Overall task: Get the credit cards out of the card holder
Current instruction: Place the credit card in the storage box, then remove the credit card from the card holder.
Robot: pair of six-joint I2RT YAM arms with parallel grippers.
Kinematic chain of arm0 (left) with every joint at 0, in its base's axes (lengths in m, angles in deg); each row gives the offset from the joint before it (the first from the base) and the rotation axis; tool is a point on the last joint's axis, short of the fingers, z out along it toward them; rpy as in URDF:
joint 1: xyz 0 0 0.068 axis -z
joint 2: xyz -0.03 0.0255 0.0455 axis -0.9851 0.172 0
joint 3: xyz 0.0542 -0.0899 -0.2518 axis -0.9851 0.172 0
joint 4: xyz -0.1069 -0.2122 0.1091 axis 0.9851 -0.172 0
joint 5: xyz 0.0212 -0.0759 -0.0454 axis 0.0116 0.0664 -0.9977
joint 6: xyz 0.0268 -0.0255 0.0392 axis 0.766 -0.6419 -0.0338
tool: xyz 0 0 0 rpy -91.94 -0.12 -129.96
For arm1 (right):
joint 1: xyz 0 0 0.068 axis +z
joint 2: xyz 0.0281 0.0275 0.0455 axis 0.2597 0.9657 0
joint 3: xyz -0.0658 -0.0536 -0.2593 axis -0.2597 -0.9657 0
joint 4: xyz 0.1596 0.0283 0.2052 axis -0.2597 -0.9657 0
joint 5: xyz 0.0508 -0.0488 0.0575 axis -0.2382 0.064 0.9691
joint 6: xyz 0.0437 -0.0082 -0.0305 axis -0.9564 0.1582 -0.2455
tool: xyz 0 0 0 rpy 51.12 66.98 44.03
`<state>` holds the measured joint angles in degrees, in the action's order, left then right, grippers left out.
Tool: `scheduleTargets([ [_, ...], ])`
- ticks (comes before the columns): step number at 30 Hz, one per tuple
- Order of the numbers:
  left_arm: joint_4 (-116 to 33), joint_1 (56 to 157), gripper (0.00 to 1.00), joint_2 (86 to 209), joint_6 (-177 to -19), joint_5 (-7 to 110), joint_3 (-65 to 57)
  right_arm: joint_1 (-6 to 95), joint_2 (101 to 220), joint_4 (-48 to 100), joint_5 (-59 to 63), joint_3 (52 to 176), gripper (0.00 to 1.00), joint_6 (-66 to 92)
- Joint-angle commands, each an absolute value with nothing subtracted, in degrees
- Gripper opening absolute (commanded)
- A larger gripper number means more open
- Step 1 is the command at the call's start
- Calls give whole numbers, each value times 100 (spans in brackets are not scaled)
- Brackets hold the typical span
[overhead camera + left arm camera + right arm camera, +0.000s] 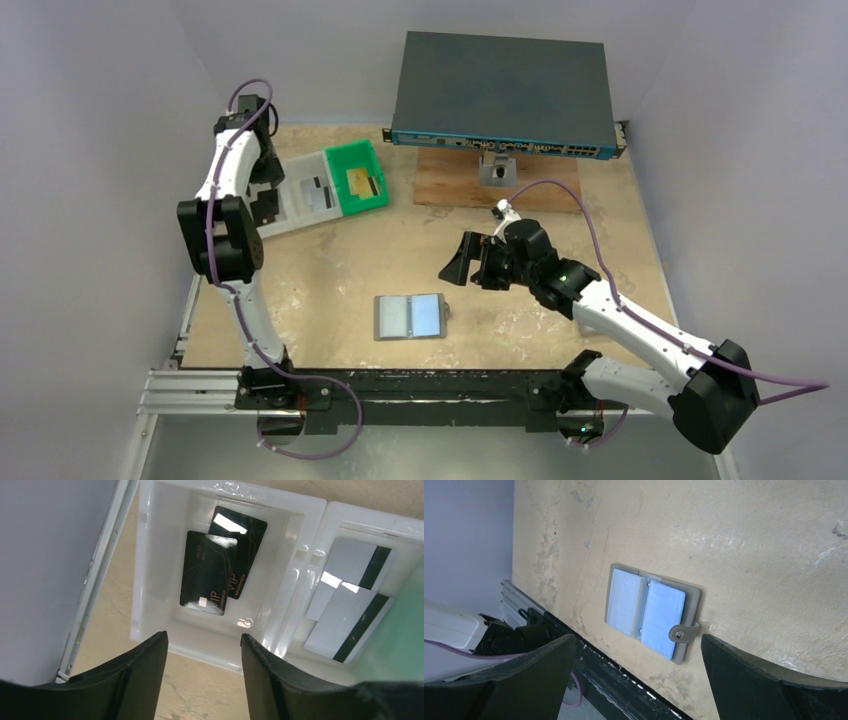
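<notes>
The card holder (411, 316) lies open and flat on the table near the front edge, with its bluish clear pockets facing up. In the right wrist view it (651, 611) shows a grey strap with a stud, and no card is seen in its pockets. Two black cards (215, 570) lie in one compartment of the white tray (150, 555). Two silver-grey striped cards (350, 605) lie in the neighbouring compartment. A gold card (362, 180) lies in the green tray (358, 160). My left gripper (204, 642) is open and empty over the white tray's near rim. My right gripper (638, 642) is open and empty, held above the table to the right of the holder.
A large dark grey flat box with ports (505, 95) stands at the back on a wooden board (470, 185). The white tray (292, 210) and green tray sit at the back left. A metal rail (200, 385) runs along the table's front edge.
</notes>
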<state>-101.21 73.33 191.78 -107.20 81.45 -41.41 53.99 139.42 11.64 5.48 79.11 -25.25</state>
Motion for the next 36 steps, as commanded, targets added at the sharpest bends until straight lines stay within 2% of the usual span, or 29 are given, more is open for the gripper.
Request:
scheduleTargets([
  [1, -10161, 7272, 59, 18631, -10890, 7764, -4247, 5400, 13934, 1189, 286, 8087, 99, -2372],
  [7, -9941, 7363, 64, 17683, -11149, 7098, -3387, 5403, 14136, 1349, 308, 8055, 99, -2392],
  [13, -9533, 7689, 68, 16474, -11375, 6408, -1862, 5499, 14309, 1596, 321, 7995, 99, -2450],
  [22, -9032, 8814, 69, 14735, -11868, 5398, 364, 6354, 15010, 1593, -376, 8442, 99, -2635],
  [29, -9016, 10163, 69, 13951, -12167, 5479, 1010, 6905, 15467, 1583, -722, 8766, 99, -2934],
  [36, -8908, 10597, 69, 13252, -12323, 5285, 1645, 7162, 16003, 1512, -908, 9056, 99, -3097],
])
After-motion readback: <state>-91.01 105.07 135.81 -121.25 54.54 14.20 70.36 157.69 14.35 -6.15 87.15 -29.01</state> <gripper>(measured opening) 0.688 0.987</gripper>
